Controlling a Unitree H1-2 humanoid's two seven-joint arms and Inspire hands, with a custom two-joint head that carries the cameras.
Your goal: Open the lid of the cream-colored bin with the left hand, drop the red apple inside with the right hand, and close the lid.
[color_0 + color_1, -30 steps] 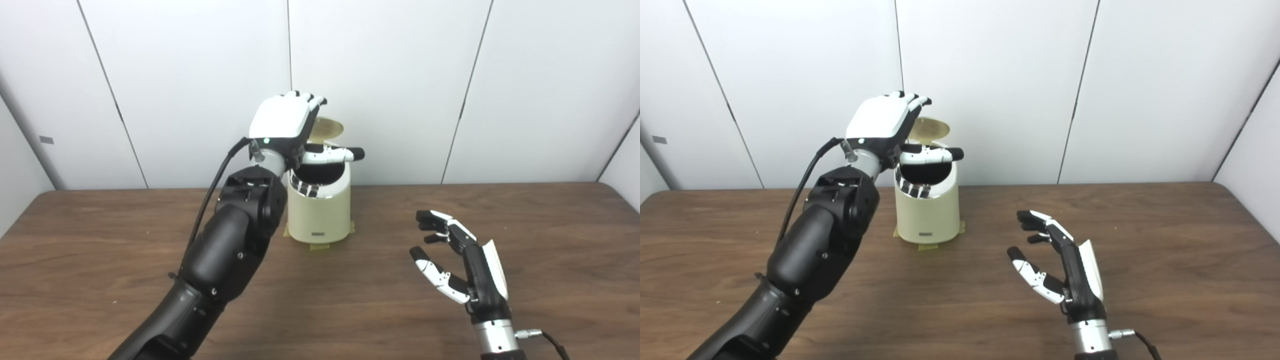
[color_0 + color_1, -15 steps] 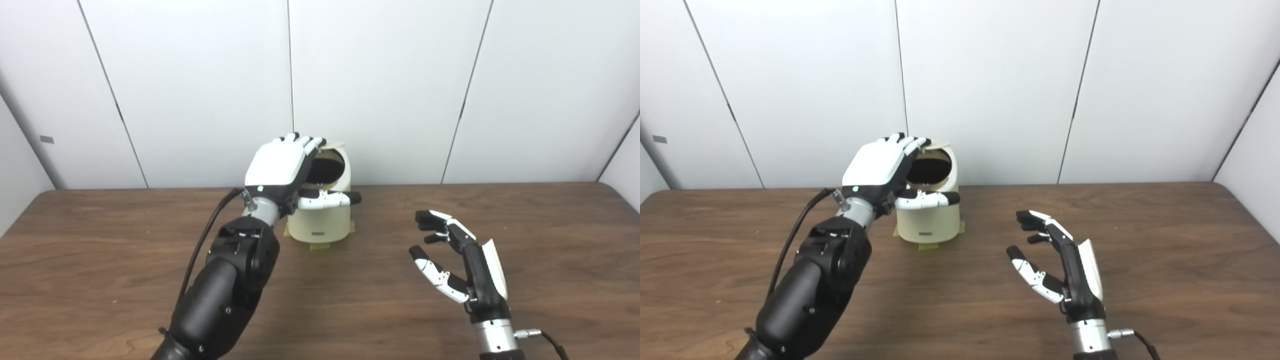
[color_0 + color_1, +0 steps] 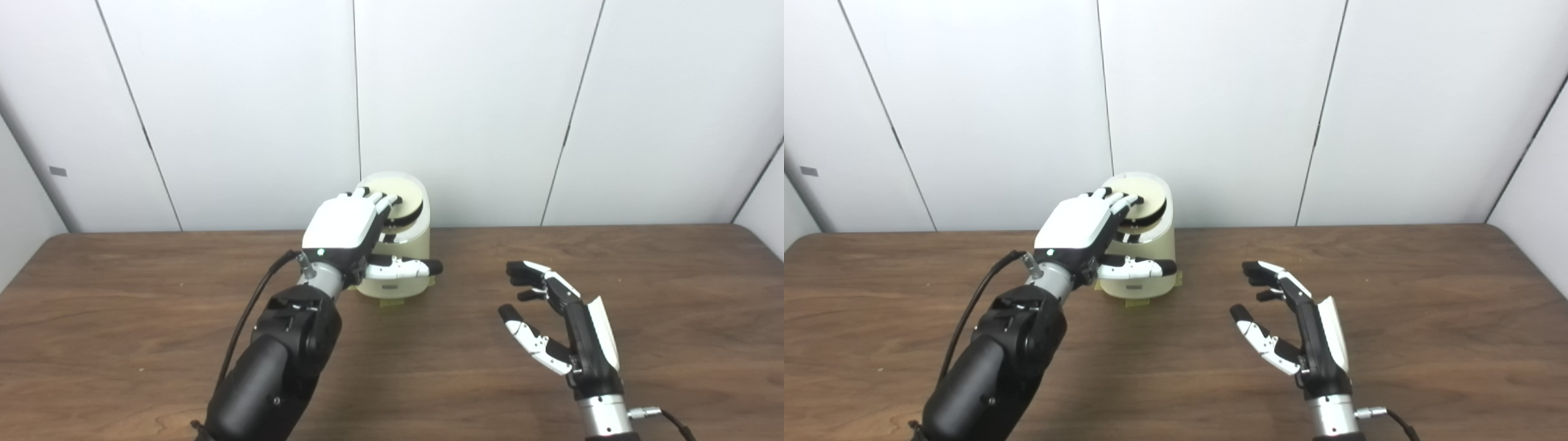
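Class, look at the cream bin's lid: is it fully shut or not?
Not fully shut. The lid tilts over the bin, a dark gap showing beneath its front edge, with the left hand fingertips resting on it.

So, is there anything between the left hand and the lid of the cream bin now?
Nothing visible stands between them. The left hand has its fingers already resting on the lid, which lies almost flat on the cream-colored bin with a dark gap at its front edge. The right hand is open, off to the side.
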